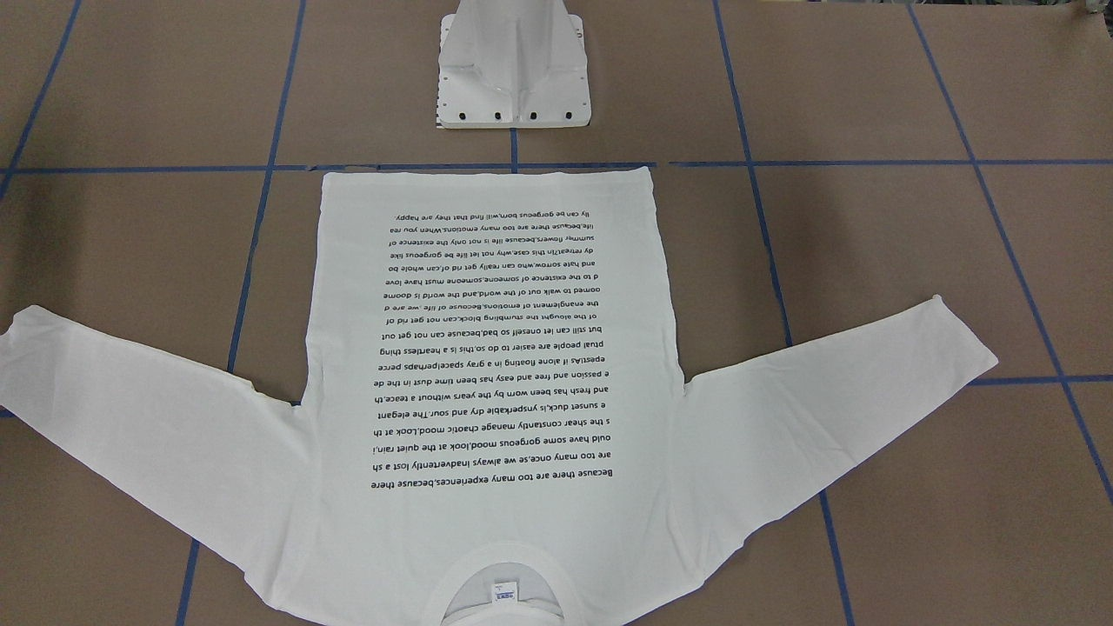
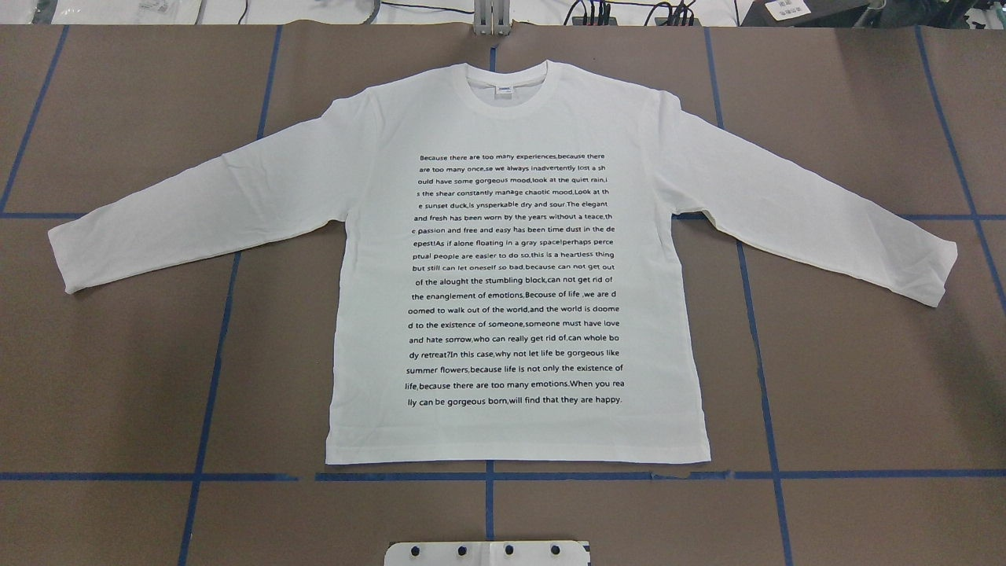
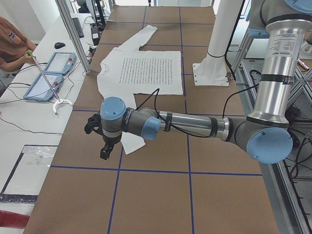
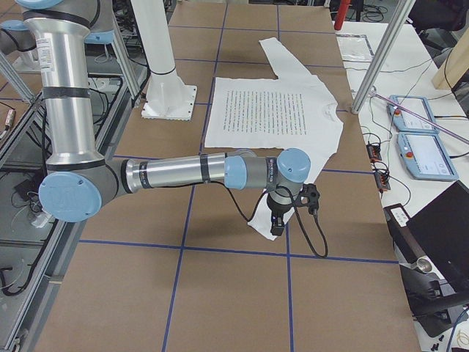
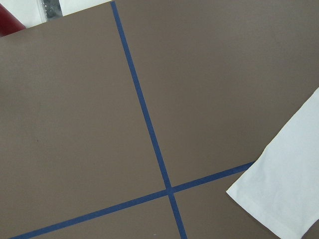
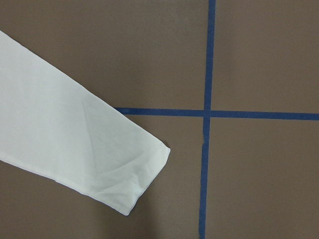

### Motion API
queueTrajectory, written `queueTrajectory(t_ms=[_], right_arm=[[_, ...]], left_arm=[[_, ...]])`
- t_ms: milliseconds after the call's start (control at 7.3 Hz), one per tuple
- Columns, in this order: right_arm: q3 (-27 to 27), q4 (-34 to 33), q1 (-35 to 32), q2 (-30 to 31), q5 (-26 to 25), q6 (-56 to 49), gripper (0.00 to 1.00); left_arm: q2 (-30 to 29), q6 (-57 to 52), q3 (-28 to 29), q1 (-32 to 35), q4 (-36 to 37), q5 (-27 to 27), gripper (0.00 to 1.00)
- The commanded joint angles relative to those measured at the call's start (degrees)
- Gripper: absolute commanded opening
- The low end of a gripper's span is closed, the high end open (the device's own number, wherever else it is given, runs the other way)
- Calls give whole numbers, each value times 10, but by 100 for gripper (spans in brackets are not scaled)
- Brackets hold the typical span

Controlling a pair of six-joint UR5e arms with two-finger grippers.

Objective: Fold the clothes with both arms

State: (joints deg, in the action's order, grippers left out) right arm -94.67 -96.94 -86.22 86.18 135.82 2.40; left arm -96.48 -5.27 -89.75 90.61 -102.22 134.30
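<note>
T-shirt (image 2: 519, 267): flat and print up on the middle of the surface (image 2: 118, 377), sleeves spread, likely so each arm can reach a cuff.
Left pincer (image 3: 105, 152): poised beside the left cuff (image 5: 279, 199); it is open.
Right pincer (image 4: 277, 226): over the right cuff (image 6: 144, 174); it is open too.
Around: the white pedestal (image 1: 513, 78) stands just past the hem, not touching it.

A T-shirt (image 2: 519, 259) lies flat and front up on the table (image 2: 118, 377), directly before the pedestal base (image 1: 513, 78). Its hem is nearest the base, its collar (image 2: 507, 82) and neck tag (image 2: 504, 92) farthest. The text block (image 2: 515, 279) is centred on the body. The left sleeve (image 2: 196, 212) and right sleeve (image 2: 809, 212) spread out to either side. The left gripper (image 3: 104, 153) hangs over the table by the left sleeve's end, the right gripper (image 4: 277, 229) by the right sleeve's end.
</note>
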Motion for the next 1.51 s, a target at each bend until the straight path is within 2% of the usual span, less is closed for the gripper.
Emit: queueTrajectory(t_ms=[0,411,685,1370], right_arm=[[-1,0,0,0,1,0,100],[-1,6,0,1,1,1,100],[18,97,0,20,1,4,100],[31,110,20,21,10,5,100]], left_arm=[[-3,2,-16,-2,3,-3,100],[7,8,-23,-1,2,-3,100],[24,6,-36,-1,0,0,100],[50,4,-60,-1,-2,2,100]])
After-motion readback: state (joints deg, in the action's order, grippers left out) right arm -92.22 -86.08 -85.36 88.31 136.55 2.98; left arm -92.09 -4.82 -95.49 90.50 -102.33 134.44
